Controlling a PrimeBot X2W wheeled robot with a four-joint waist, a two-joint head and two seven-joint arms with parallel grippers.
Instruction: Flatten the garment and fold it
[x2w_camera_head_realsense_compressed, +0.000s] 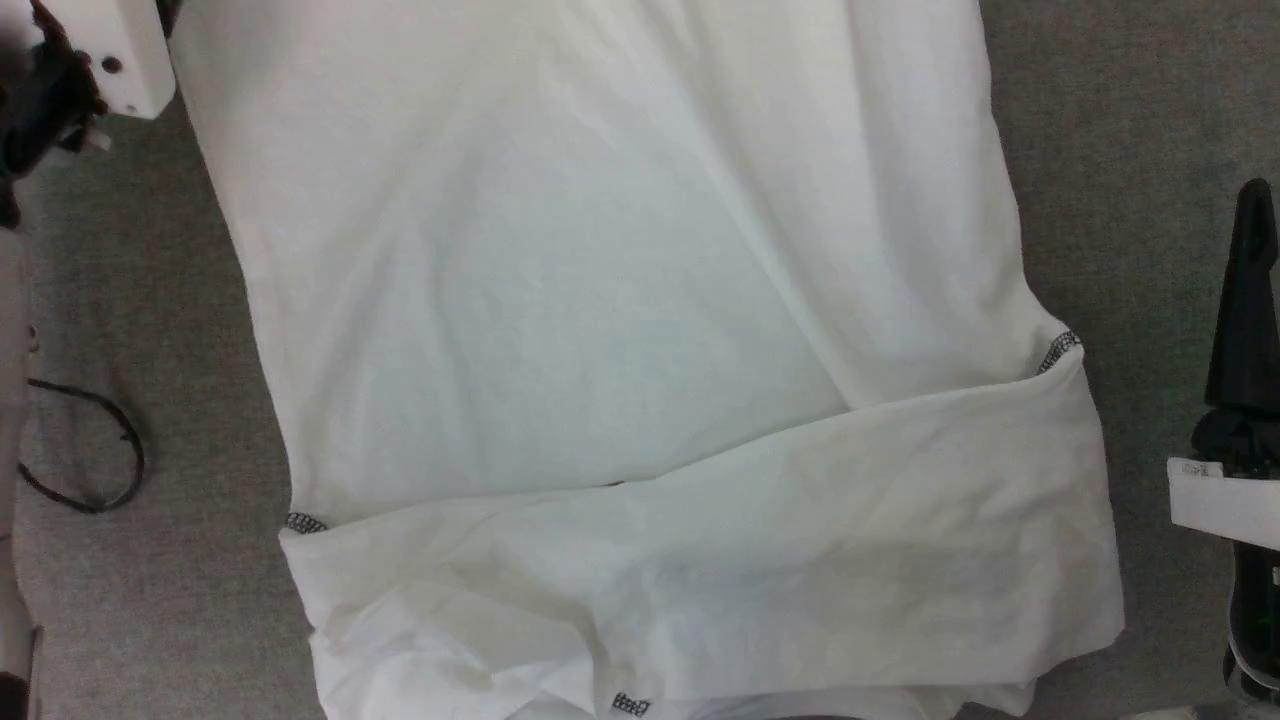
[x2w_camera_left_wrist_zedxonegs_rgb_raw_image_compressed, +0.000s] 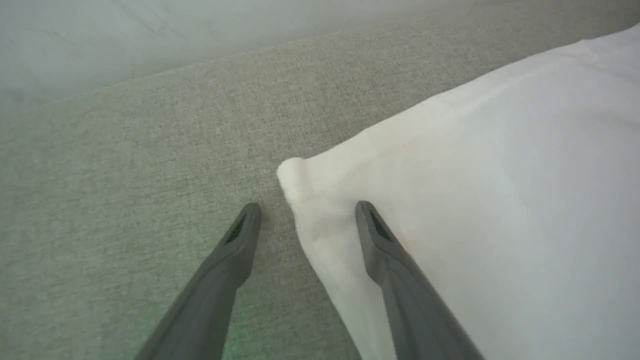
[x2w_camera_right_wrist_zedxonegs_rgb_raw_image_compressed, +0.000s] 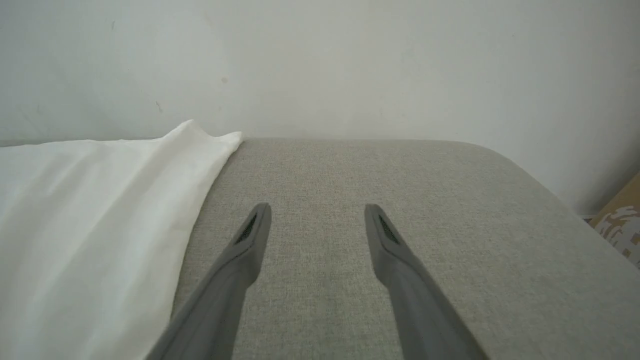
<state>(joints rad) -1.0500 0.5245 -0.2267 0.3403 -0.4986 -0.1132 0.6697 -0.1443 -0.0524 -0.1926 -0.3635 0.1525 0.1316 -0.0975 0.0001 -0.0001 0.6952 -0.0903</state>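
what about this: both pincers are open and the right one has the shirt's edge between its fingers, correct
Not quite: both are open, but it is the left pincer that has the garment edge between its fingers, per the left wrist view. The right pincer is over bare grey surface beside it.

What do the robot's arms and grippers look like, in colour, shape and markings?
The left gripper and right gripper each have two long dark grey fingers that taper to narrow tips, with a small ribbed pad inside each tip. In the head view, a white housing with a dark hole, a thin black cable and a white printed label show.
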